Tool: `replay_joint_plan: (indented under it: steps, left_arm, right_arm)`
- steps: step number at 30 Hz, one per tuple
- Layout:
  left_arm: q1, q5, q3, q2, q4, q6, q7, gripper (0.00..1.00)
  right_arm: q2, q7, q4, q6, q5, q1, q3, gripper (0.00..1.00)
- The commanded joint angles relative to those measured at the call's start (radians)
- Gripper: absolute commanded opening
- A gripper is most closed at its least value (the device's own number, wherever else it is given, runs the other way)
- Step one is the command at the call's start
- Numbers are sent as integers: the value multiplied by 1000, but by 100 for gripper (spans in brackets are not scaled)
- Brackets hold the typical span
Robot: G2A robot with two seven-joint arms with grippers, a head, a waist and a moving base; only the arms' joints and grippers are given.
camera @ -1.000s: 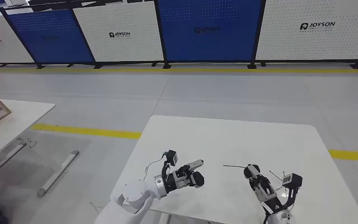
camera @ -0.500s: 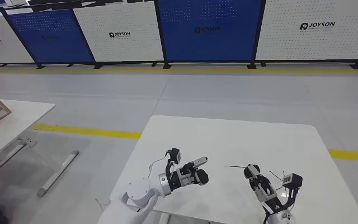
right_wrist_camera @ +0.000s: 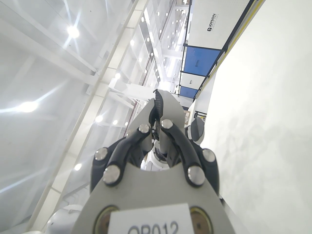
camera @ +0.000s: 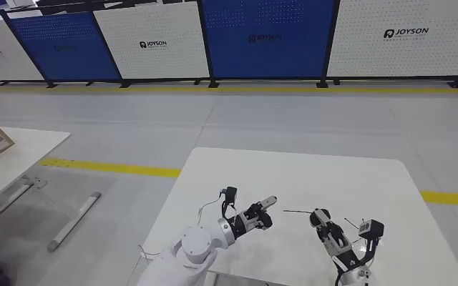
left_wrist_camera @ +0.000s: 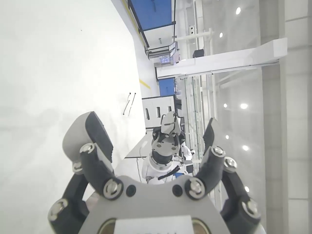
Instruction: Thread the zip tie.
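A thin black zip tie point(camera: 299, 211) sticks out sideways from my right gripper point(camera: 317, 214), which is shut on one end of it above the white table point(camera: 300, 171). In the right wrist view the right gripper point(right_wrist_camera: 157, 96) has its pads pressed together, with a small black tip showing at the top. My left gripper point(camera: 270, 202) hangs open a short way from the tie's free end, pointing at it. In the left wrist view the left gripper point(left_wrist_camera: 151, 118) is wide open, and the right gripper point(left_wrist_camera: 168, 127) shows farther off between its fingers.
Two spare black zip ties point(camera: 351, 224) lie on the table beyond the right gripper, the same spare zip ties point(left_wrist_camera: 129, 103) being in the left wrist view. The table's near edge runs close under both arms. Blue and white panels stand across the floor behind.
My left arm has swung toward the right gripper, bringing its open gripper nearer the zip tie's free end. The right gripper and the tie have hardly moved.
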Motion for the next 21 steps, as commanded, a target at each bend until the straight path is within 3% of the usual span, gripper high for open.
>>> replay_joint_plan:
  steps: [1, 6, 15, 21]
  left_arm:
    - [1, -30, 5, -2, 3, -25, -15, 100]
    - [-14, -112, 14, -7, 31, -52, -51, 100]
    - [-15, -114, 16, -7, 33, -51, -52, 100]
    - [-43, -93, 60, -21, 45, -77, 36, 100]
  right_arm:
    - [-7, -12, 11, 20, -6, 32, -34, 0]
    - [-24, -23, 61, 66, -10, 106, -99, 0]
    - [-24, -23, 61, 66, -10, 106, -99, 0]
    - [-24, -23, 61, 66, -10, 106, -99, 0]
